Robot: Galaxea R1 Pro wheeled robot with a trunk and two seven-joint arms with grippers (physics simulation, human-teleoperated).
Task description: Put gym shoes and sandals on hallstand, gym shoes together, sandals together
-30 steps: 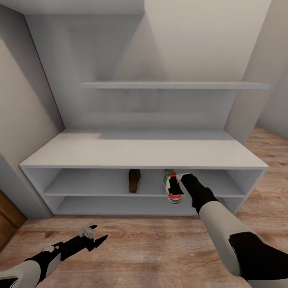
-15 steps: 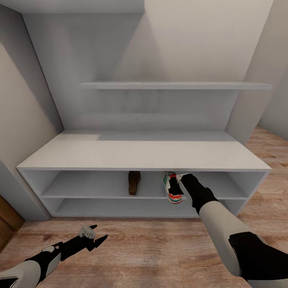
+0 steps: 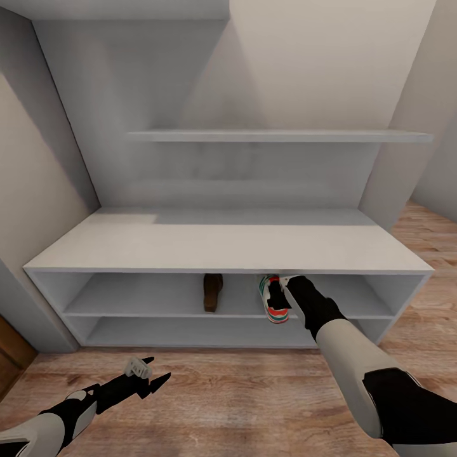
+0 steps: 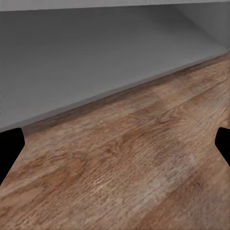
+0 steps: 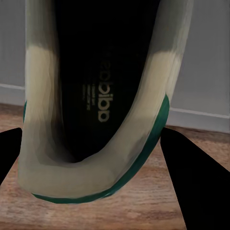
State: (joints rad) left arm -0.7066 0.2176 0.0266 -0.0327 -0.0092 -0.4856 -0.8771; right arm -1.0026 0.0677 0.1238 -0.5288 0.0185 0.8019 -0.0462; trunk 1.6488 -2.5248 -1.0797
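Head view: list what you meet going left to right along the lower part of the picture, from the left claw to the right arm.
Left claw over the corridor floor → brown sandal on the hallstand's upper shelf → gym shoe held at the shelf's front edge → right claw and its arm.

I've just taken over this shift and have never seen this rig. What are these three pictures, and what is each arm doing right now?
The large picture comes from the robot's head camera, looking down over both arms at a pale grey hallstand with two open shelves, standing on a wood floor.

The right gripper reaches to the upper shelf and is shut on a gym shoe, white with green and orange-red patches. Its wrist camera looks straight into that gym shoe, with dark fingers on either side.

A dark brown sandal already sits on the same shelf, apart from the shoe.

The left gripper hangs open and empty above the floor; its wrist camera sees floorboards and the hallstand's base.
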